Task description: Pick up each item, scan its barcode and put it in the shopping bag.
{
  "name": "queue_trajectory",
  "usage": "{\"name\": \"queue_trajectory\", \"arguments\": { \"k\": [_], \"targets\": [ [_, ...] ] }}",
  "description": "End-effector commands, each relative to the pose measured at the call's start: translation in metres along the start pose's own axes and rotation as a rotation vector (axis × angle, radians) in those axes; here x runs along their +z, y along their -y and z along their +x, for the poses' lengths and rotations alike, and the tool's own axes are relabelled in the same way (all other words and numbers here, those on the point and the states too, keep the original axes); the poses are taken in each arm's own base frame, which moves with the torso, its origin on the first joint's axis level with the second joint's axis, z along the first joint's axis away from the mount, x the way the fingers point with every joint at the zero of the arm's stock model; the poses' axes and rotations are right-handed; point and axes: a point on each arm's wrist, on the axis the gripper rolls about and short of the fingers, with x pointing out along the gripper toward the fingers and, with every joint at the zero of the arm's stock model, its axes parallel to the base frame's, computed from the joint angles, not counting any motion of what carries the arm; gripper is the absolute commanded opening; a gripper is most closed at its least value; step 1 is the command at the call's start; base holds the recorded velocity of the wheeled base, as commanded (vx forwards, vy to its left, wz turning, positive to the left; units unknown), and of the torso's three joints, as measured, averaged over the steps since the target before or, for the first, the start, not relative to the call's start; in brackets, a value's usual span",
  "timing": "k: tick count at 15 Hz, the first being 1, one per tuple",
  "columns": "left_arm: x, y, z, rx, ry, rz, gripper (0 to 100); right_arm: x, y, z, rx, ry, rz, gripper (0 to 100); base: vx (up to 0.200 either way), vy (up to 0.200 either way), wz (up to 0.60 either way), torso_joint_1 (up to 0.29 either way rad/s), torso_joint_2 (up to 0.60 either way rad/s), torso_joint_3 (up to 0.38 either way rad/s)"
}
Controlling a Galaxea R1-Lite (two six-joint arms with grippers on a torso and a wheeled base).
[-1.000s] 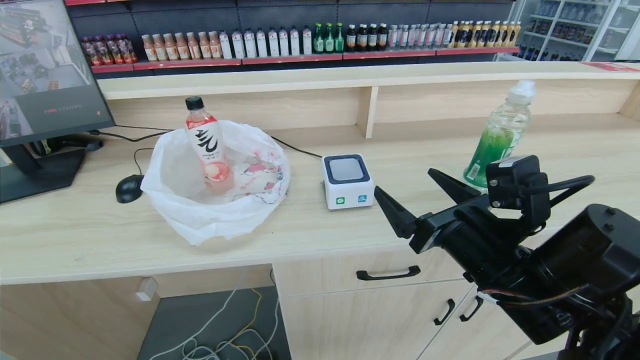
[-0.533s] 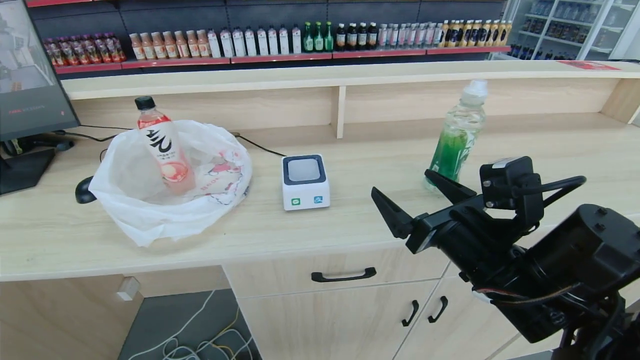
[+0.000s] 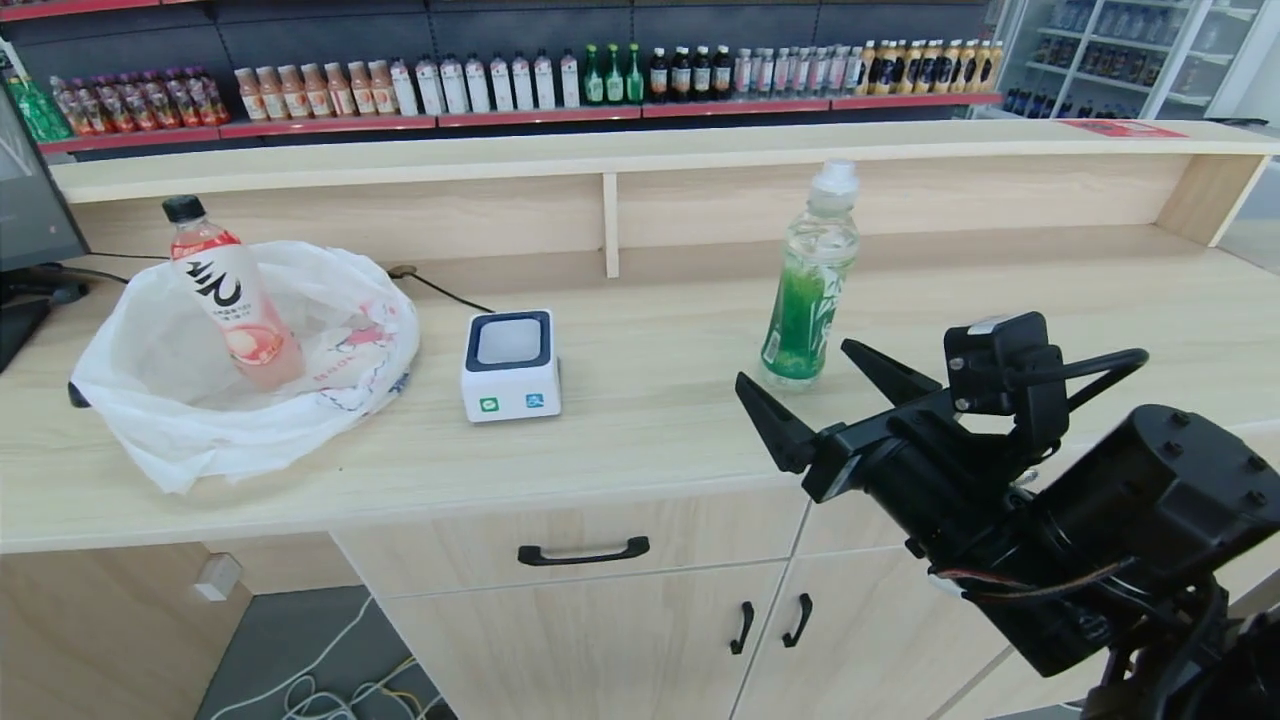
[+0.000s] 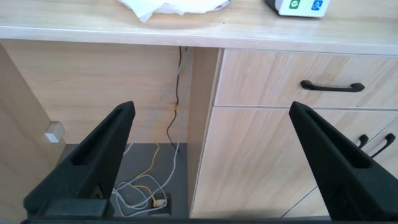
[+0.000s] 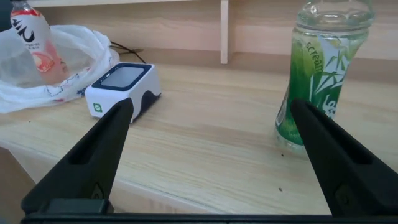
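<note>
1. Head view, nearest: the right gripper (image 3: 797, 365) hangs at the counter's (image 3: 640, 440) front edge, jaws wide and empty, seemingly lined up for a grasp.
2. The left gripper (image 4: 211, 107), equally wide and empty, sits low before the cabinet, likely parked clear.
3. The green bottle (image 3: 808, 290) stands upright just beyond the right gripper.
4. The scanner (image 3: 510, 365) sits between it and the shopping bag (image 3: 180, 410), handy on the way.
5. A pink bottle (image 3: 232, 295) leans inside the bag.

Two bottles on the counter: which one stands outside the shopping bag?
The green bottle, upright on the bare counter just ahead of the right gripper. The pink bottle with the black cap leans inside the white shopping bag.
</note>
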Motion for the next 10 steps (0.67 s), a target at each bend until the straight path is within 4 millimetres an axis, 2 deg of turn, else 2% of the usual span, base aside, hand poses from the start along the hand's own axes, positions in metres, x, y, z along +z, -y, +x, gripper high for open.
{"name": "queue_trajectory", "arguments": {
  "k": [1, 5, 8, 10],
  "targets": [
    [0.0, 0.0, 0.0, 0.001, 0.001, -0.001, 100, -0.003, 0.0, 0.001, -0.001, -0.009, -0.003, 100, 0.0, 0.0, 0.0, 0.0, 0.0, 0.0],
    [0.0, 0.0, 0.0, 0.001, 0.001, 0.002, 100, -0.005, 0.003, 0.002, -0.012, -0.015, -0.007, 100, 0.0, 0.0, 0.0, 0.0, 0.0, 0.0],
    [0.0, 0.0, 0.0, 0.001, 0.001, 0.004, 100, -0.005, 0.031, 0.013, -0.104, 0.001, -0.031, 100, 0.0, 0.0, 0.0, 0.0, 0.0, 0.0],
    [0.0, 0.0, 0.0, 0.001, 0.001, 0.004, 100, -0.012, 0.043, 0.018, -0.144, -0.013, -0.044, 100, 0.0, 0.0, 0.0, 0.0, 0.0, 0.0]
  ]
}}
